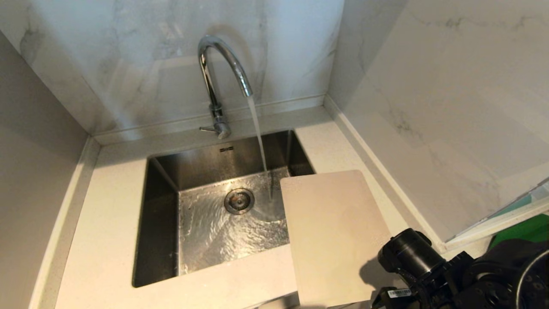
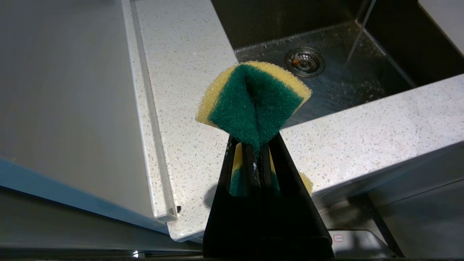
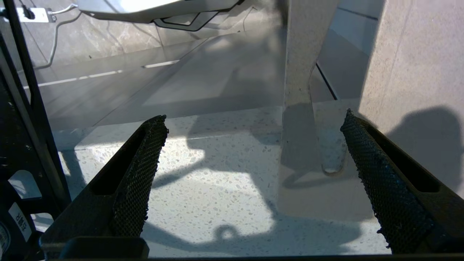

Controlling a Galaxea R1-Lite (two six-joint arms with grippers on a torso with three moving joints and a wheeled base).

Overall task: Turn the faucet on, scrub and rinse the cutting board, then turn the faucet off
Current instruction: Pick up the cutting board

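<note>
The chrome faucet (image 1: 213,81) stands behind the sink (image 1: 161,223), and water runs from its spout onto the sink floor. The small lever (image 1: 207,128) points left. The pale cutting board (image 1: 334,236) lies flat on the counter to the right, its left edge overhanging the sink. My right arm (image 1: 450,274) is at the board's near right corner. My right gripper (image 3: 253,117) is open, low over the counter, with the cutting board (image 3: 326,199) and its handle slot between the fingers. My left gripper (image 2: 253,145) is shut on a yellow-and-green sponge (image 2: 253,98) above the counter's front left.
Marble walls close in the back and right of the counter (image 1: 111,240), and a plain wall stands on the left. The drain (image 1: 239,201) sits mid-sink under rippling water. A green sheet (image 1: 523,229) shows at the far right behind a white ledge.
</note>
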